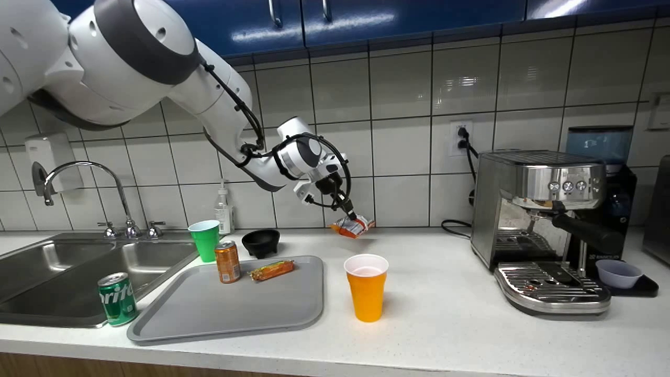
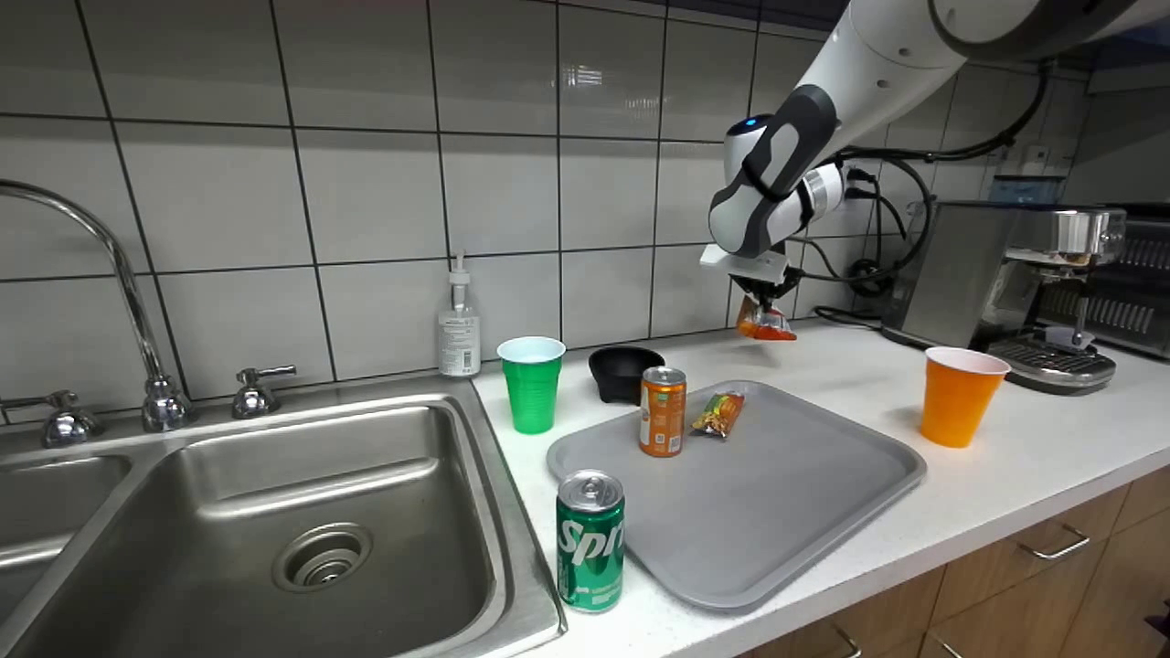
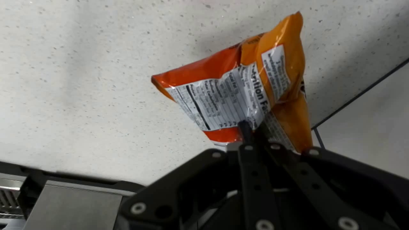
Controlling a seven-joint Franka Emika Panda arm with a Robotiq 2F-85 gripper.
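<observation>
Wrist view: jaws pinched an orange-red snack bag [image 3: 241, 91], nutrition label [image 3: 214, 101] showing. In both exterior views the bag hung above the worktop [image 1: 439, 314] nr the tiled wall [image 1: 400, 199], w/ an orange cup [image 1: 367, 296] standing apart. The grey tray [image 1: 235, 309] bore an orange can [image 1: 228, 263] & a 2nd snack pkt [image 1: 273, 270]; a green Sprite can [image 2: 590, 548] stood just beside it.

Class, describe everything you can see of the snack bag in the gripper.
The snack bag is orange and red, shiny and creased, apparently plastic film, with pointed corners and a white nutrition panel showing in the wrist view. The gripper is shut on it, pinching it near one edge. It hangs tilted above the white countertop, in front of the tiled wall. Whether it is sealed cannot be told.
</observation>
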